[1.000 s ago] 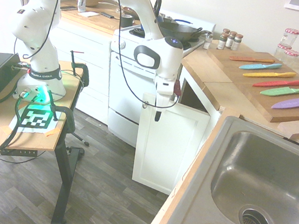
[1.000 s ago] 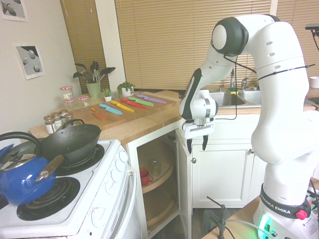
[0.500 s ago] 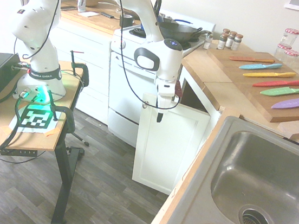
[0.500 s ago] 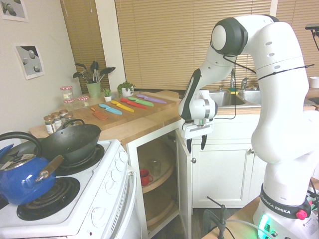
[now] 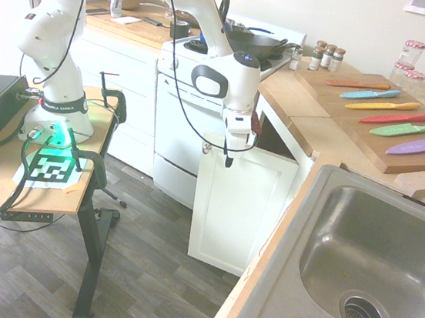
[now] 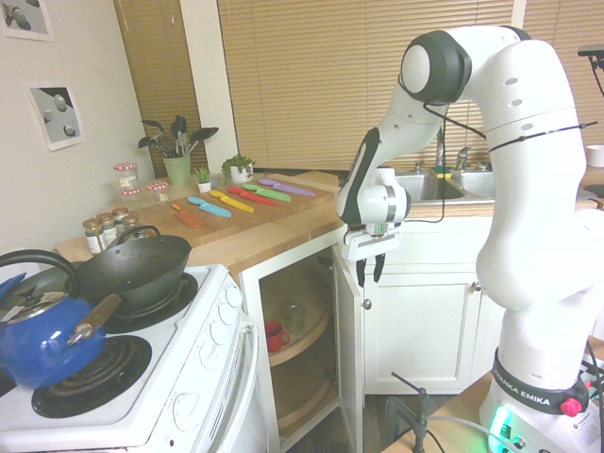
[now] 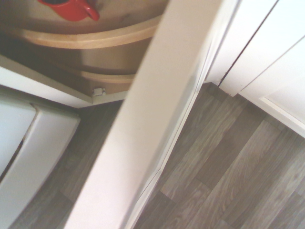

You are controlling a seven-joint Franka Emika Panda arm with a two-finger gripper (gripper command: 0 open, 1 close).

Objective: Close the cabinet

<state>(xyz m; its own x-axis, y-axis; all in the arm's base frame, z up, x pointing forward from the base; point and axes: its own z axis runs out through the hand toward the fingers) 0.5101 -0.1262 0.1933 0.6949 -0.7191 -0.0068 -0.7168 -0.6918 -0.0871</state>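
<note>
Arm: white, big, at 3 o'clock in the 2nd ext. view (image 6: 514, 179); bent over, its wrist end above the open door's upper edge
Stove: white (image 6: 198, 354), at 8 o'clock in the 2nd ext. view; right beside the cab., w/ wok and kettle up top
Cabinet: here's the task's own thing, the white base cab. (image 6: 255, 321); at 6 o'clock in the 2nd ext. view, under the wooden c'top, between stove and sink side; it's open, curved wooden shelves on show
Door: tall white panel (image 5: 242, 205), swung well out from the cab.; abt 5 o'clock in the 1st ext. view; in the wrist view its pale edge cuts slantwise across
Sink: steel (image 5: 368, 248), at 4 o'clock in the 1st ext. view
Board: wooden (image 5: 358, 107), on the c'top at 1–2 o'clock, 1st ext. view; knives in several colours on it, purple one (image 5: 423, 146) nearest the sink
Wok: dark (image 6: 142, 276), on the stove; 8–9 o'clock, 2nd ext. view
Kettle: blue (image 6: 47, 344), at 8 o'clock there, nearer the cam. than the wok
Gripper: pointing down (image 6: 370, 270), at 4 o'clock in the 2nd ext. view; dark fingers part-open w/ a clear gap; close by the door's upper edge & knob; can't tell if it touches the door, no firm hold to be seen
Mug: red (image 6: 276, 334), on a shelf inside; 6–7 o'clock, same view
Knob: small, round, silvery (image 6: 367, 304), near the door's top corner, just below the fingertips in the 2nd ext. view
</note>
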